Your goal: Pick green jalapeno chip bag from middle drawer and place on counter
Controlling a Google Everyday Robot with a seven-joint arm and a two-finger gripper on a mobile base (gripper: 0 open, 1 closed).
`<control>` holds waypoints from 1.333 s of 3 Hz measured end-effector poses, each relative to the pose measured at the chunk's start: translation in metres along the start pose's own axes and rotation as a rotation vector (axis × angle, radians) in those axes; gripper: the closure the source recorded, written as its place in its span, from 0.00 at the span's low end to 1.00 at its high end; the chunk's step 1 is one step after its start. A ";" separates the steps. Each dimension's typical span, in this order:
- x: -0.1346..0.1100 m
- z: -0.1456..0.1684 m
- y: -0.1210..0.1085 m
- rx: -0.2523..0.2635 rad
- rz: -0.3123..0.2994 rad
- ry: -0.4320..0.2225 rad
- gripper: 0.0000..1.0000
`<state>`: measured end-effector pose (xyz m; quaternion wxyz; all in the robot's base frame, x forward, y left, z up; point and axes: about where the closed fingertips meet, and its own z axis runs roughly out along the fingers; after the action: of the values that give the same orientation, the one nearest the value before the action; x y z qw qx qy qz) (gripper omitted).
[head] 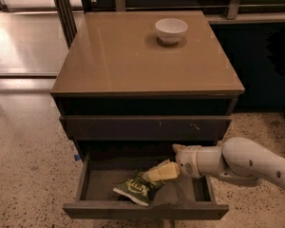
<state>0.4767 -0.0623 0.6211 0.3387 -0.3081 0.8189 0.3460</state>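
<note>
The green jalapeno chip bag (pixel 135 187) lies flat on the grey floor of the open middle drawer (pixel 104 179), left of centre. My gripper (pixel 157 173), pale yellow on a white arm, reaches in from the right and hangs just above the bag's right end. The tan counter (pixel 128 56) tops the dark cabinet, with a white bowl (pixel 171 30) near its back right.
A closed drawer front with small pale scratches (pixel 147 127) sits just above the open drawer. Speckled terrazzo floor (pixel 28 165) surrounds the cabinet. Dark metal posts (pixel 64 8) stand behind the counter's left corner.
</note>
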 end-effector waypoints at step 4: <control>0.073 0.101 -0.033 -0.011 0.099 0.010 0.00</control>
<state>0.4931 -0.0224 0.4996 0.3154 -0.2707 0.8328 0.3656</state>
